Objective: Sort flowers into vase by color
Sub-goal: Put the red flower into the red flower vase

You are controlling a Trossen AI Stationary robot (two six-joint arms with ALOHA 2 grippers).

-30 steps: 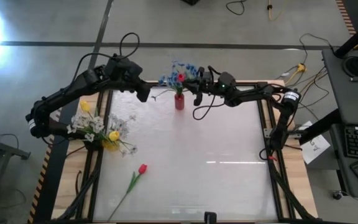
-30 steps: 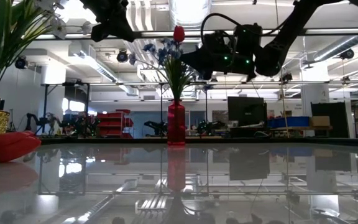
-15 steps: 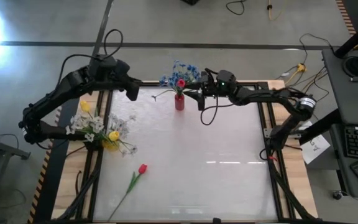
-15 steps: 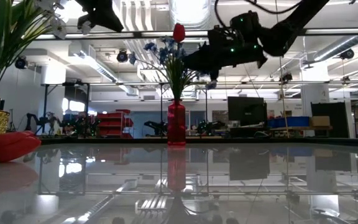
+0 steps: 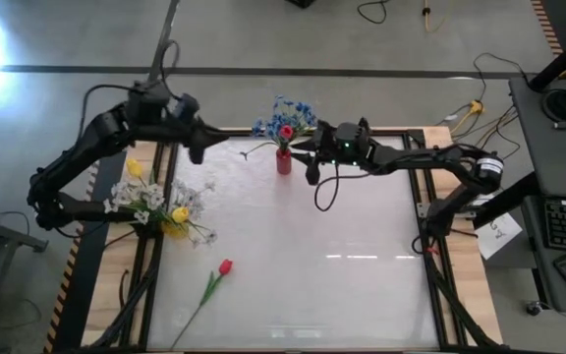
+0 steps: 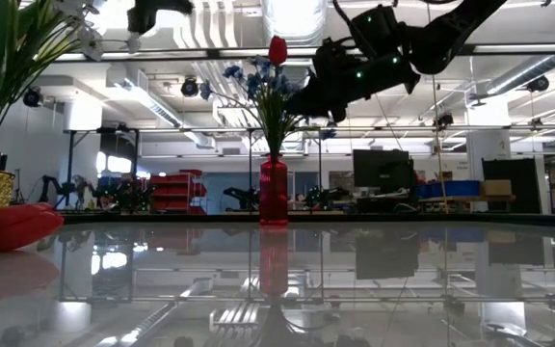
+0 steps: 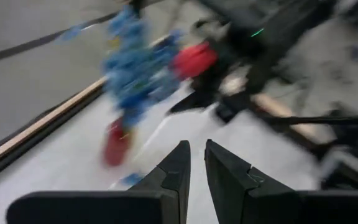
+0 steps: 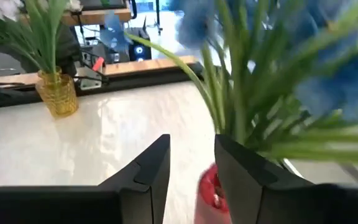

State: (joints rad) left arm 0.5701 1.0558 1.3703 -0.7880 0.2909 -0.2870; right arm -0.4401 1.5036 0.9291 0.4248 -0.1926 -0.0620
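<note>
A red vase (image 5: pixel 283 162) stands at the table's far edge, holding blue blossom clusters (image 5: pixel 291 110) and one red tulip (image 5: pixel 286 132). A yellow vase (image 5: pixel 173 229) near the left edge holds yellow tulips (image 5: pixel 135 168) and white sprays (image 5: pixel 193 200). Another red tulip (image 5: pixel 225 266) lies flat on the table, its stem pointing to the near edge. My right gripper (image 5: pixel 306 160) hovers narrowly open just right of the red vase (image 8: pixel 211 186), touching nothing. My left gripper (image 5: pixel 197 149) is shut and empty, raised left of the red vase (image 7: pixel 115 143).
The table top (image 5: pixel 342 256) is glossy white, with a dark frame rail (image 5: pixel 155 265) along the left side and another (image 5: pixel 430 265) along the right. A cable loop (image 5: pixel 322 192) hangs under the right arm. Open table lies to the right of the lying tulip.
My left gripper has drawn back toward the table's left edge, away from the red vase. My right arm has stayed beside the red vase, shifting slightly toward the near edge. The flowers and vases have not moved.
</note>
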